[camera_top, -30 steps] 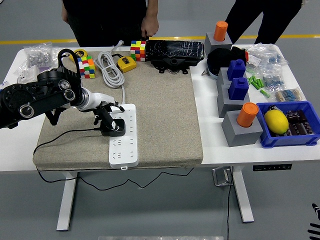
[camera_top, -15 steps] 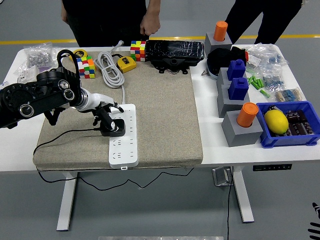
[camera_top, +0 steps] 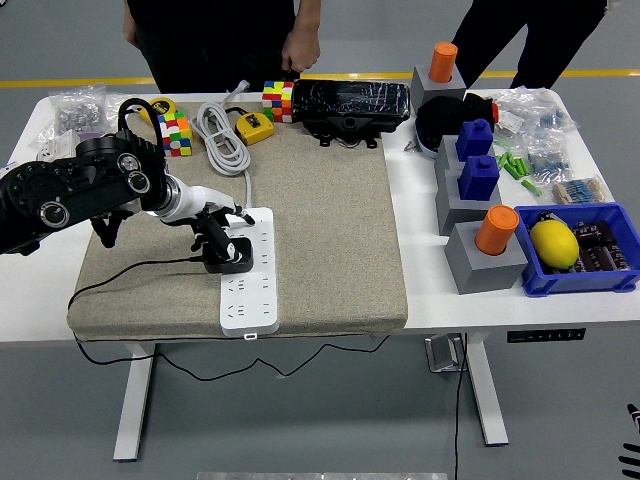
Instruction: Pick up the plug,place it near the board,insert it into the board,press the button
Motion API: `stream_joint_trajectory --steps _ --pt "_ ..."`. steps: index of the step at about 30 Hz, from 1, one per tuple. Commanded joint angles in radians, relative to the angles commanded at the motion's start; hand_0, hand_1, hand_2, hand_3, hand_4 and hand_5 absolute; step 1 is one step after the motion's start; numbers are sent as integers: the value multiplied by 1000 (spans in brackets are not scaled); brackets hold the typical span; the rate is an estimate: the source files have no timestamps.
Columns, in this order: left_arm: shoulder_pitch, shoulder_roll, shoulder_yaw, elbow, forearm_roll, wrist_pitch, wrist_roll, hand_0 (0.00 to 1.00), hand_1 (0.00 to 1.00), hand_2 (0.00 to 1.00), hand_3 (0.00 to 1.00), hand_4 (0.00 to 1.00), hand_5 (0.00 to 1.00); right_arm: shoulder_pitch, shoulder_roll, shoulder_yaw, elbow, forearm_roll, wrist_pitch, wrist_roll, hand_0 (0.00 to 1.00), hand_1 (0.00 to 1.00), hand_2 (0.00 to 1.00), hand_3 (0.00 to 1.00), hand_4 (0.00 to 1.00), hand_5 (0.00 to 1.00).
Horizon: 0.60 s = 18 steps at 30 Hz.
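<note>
Now see L hand (camera_top: 212, 232): fingers pinching black plug (camera_top: 230, 254), seated on white board (camera_top: 247, 270), near-left on mat (camera_top: 320, 220).

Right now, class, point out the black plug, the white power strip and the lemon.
black plug (camera_top: 229, 255), head view, on its body, seated on the strip.
white power strip (camera_top: 248, 297), head view, on its bare lower sockets.
lemon (camera_top: 553, 242), head view, on its middle.

Lemon (camera_top: 553, 242) in blue bin (camera_top: 570, 279); cube (camera_top: 276, 100) near mat (camera_top: 320, 200).
</note>
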Motion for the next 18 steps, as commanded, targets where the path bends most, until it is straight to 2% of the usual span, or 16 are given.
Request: stream_joint_trajectory --steps 5,15,18 --pt "0 0 -7 6 -2 -5 9 115 35 185 998 705 2 1 1 0 0 1 -7 5 839 749 705 762 998 998" --pt "0 5 26 4 -4 28 -29 113 35 185 996 701 2 -4 3 5 0 -3 -5 3 841 747 702 760 998 997" --pt "5 9 11 -10 17 34 -30 113 35 185 996 701 2 -4 5 3 0 -1 -4 3 841 747 702 760 998 997"
